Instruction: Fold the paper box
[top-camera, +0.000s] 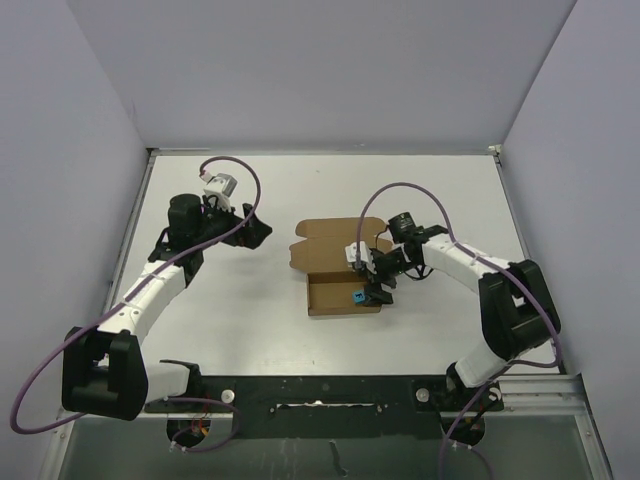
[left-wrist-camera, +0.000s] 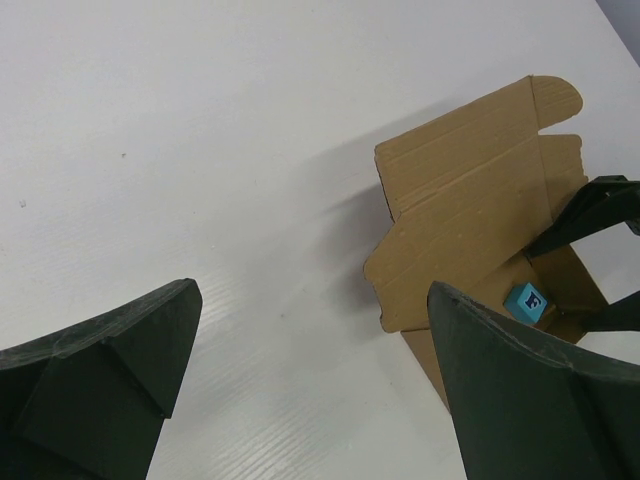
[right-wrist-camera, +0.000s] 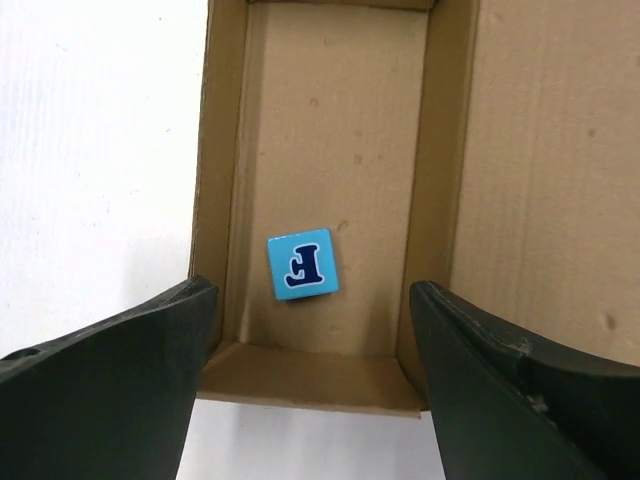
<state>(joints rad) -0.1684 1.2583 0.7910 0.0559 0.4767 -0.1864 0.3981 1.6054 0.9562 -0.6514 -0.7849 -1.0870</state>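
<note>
The paper box (top-camera: 330, 262) is brown cardboard, lying mid-table with its lid flap (top-camera: 322, 240) folded back flat and its tray (right-wrist-camera: 335, 120) facing up. A small blue cube (right-wrist-camera: 302, 264) with a dark letter lies loose on the tray floor near the end wall. My right gripper (right-wrist-camera: 312, 292) hovers above that end of the tray, open, its fingers (right-wrist-camera: 110, 380) astride the cube without touching it. My left gripper (left-wrist-camera: 312, 300) is open over bare table left of the paper box (left-wrist-camera: 470, 200), holding nothing. The blue cube (left-wrist-camera: 525, 301) also shows in the left wrist view.
The white table (top-camera: 250, 330) is walled by grey panels at the back and both sides. The arm bases and a black rail (top-camera: 320, 390) run along the near edge. The right gripper's dark fingers (left-wrist-camera: 590, 210) show over the box in the left wrist view.
</note>
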